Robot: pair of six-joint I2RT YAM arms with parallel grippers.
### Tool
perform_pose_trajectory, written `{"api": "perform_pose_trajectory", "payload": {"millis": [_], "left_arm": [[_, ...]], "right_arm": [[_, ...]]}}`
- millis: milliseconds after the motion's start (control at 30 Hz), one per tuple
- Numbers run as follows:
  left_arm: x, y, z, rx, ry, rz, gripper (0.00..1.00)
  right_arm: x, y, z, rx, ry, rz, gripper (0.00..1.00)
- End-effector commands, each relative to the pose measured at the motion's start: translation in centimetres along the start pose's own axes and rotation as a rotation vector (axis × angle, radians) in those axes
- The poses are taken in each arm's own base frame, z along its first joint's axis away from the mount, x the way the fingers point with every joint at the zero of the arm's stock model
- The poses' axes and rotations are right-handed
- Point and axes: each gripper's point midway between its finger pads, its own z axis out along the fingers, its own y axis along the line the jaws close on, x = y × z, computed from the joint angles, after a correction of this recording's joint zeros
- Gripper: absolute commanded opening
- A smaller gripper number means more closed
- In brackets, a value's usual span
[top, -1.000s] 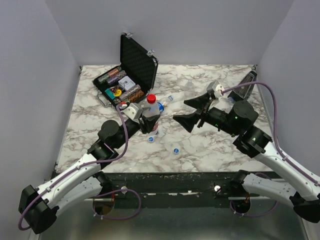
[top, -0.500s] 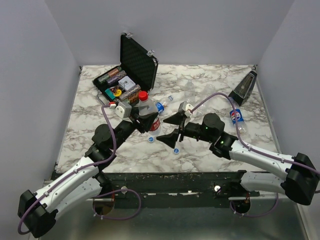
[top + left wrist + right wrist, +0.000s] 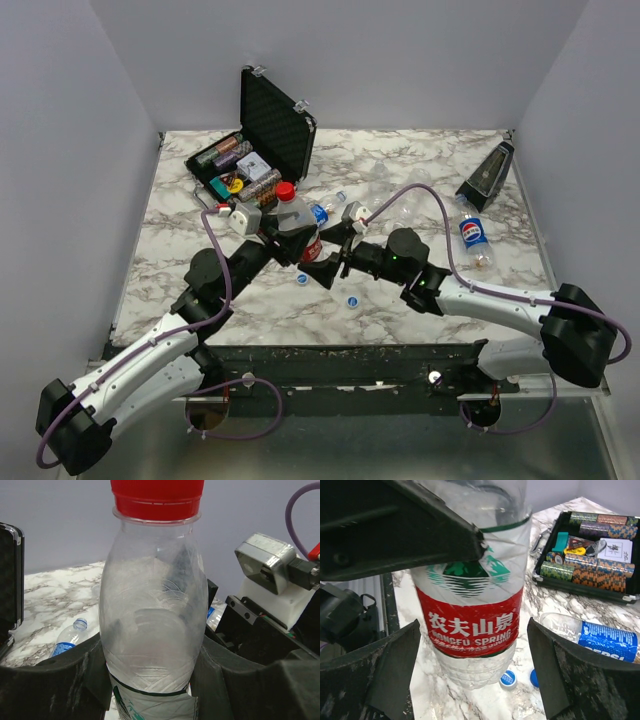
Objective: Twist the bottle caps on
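marble table [image 3: 180,230] with an open chip case [image 3: 250,165], pepsi bottle [image 3: 472,238], blue-label bottle [image 3: 325,209] and loose blue caps [image 3: 351,301]

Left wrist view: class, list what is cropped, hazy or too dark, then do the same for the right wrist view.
Left wrist view: the red cap is cropped by the top edge, the bottle wall looks hazy, the left fingers are dark. Right wrist view: the label print reads sharp, the right fingers are near black.
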Motion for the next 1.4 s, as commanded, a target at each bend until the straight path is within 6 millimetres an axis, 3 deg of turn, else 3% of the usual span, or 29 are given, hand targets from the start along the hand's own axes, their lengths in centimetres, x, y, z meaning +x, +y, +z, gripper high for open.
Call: {"api": "perform_pose_trajectory", "payload": {"millis": [0,200,333,467,667,867,967,1133,1367], "left_arm": [[-0.4,-0.5,0.1,0.025,-0.02,-0.023,0.55],[-0.3,-0.7,0.2,0.034,-0.008,-0.031,0.56],[-0.1,-0.5,0.2,0.018,0.005,-0.029,0.61],[-0.4,-0.2,0.2,0.003,0.006,-0.024,0.68],[-2.6,0.9,0.1,-0.1,-0.022,-0.046,0.82],[-6.1,2.5,-0.2,-0.242,-0.074,-0.072,0.84],[-6.8,2.8,0.0,-0.274,-0.075,-0.071,0.84],[-7.5,2.7,0.7,-0.282,-0.046,-0.057,0.83],[-6.5,2.6,1.5,-0.28,0.013,-0.052,0.73]], "right_arm": [[-1.6,-1.5,1.1,0.09,-0.076,-0.028,0.92],[-1.5,-1.9,1.4,0.108,-0.079,-0.043,0.75],[-0.9,-1.5,1.2,0.083,-0.058,-0.042,0.58],[-0.1,-1.5,0.8,0.089,-0.046,-0.033,0.47],[0.4,-1.4,0.6,0.085,-0.035,-0.028,0.48],[1.0,-1.4,0.6,0.085,-0.026,-0.029,0.48],[1.3,-1.4,0.6,0.082,-0.021,-0.025,0.48],[1.5,-1.4,0.6,0.082,-0.019,-0.028,0.48],[1.7,-1.4,0.6,0.079,-0.016,-0.03,0.48]]}}
